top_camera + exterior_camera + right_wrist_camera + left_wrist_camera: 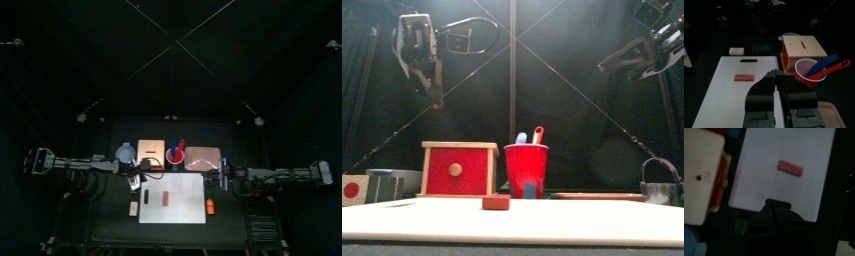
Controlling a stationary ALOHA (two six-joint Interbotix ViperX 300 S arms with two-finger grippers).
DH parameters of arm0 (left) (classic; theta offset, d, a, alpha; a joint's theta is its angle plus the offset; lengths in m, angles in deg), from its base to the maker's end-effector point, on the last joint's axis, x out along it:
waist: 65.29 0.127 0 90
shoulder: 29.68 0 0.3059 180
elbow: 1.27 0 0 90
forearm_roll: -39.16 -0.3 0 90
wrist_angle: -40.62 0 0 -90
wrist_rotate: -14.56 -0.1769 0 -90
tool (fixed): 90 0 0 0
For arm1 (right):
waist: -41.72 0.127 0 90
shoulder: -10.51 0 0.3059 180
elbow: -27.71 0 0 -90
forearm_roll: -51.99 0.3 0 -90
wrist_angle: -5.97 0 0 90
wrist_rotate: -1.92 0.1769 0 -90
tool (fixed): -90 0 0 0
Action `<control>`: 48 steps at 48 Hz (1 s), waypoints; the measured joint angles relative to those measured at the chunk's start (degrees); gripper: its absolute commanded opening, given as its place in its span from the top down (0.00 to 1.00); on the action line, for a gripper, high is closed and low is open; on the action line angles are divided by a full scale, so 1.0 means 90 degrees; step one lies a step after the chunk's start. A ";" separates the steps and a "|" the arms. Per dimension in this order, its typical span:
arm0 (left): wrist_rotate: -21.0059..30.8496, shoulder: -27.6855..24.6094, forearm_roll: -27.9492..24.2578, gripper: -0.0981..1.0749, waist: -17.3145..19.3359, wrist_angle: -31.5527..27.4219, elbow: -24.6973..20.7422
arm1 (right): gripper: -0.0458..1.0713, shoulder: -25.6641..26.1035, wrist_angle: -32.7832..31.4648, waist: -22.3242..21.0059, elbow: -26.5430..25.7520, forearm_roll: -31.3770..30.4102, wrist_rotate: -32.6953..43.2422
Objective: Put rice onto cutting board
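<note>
At the table's front-left, just off the cutting board (181, 212), you find the rice (132, 208), lying flat on the black table surface. The right wrist view shows it as a small pale block (736, 50) beyond the board's handle-slot end, close to that edge but not on it.

Handling, as a judgement:
- Expect a very light, rigid piece with a low profile.
- Expect it to skid or tip if one finger touches first.
- Take hold across its short width, at mid-length, with the fingers straddling it and reaching almost to the table.
- A light squeeze should be enough, and dropping it is unlikely to damage it.

On the board itself lies a reddish block (163, 197). Choose a bare patch of white when you set the rice down. An orange piece (211, 207) lies off the board's opposite side; do not confuse it with the rice.

Behind the board stand a red cup (527, 165) holding utensils and a wooden box (458, 170).

Both arms hang high above the table. The right gripper (774, 76) has its jaws closed tip to tip and holds nothing. The left gripper (777, 205) hovers over the board's edge and touches nothing; it is closed.
</note>
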 measured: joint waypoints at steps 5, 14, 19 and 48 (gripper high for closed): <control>0.1572 0.0000 -0.0693 0.79 -0.0342 -0.0576 -0.0186 | 0.93 -0.0010 -0.0029 -0.0117 0.0010 0.0010 0.0000; 0.4463 -0.0010 -0.1211 0.73 -0.1113 -0.0762 0.0117 | 0.93 -0.0010 -0.0156 -0.0205 0.0010 0.0010 0.0000; 0.5762 -0.0020 -0.1396 0.66 -0.1572 -0.1006 0.0303 | 0.93 -0.0010 -0.0283 -0.0234 0.0020 0.0010 0.0000; 0.9141 -0.0947 -0.1094 0.29 -0.3018 -0.1406 0.0400 | 0.93 -0.0029 -0.0361 -0.0400 0.0264 0.0010 0.0000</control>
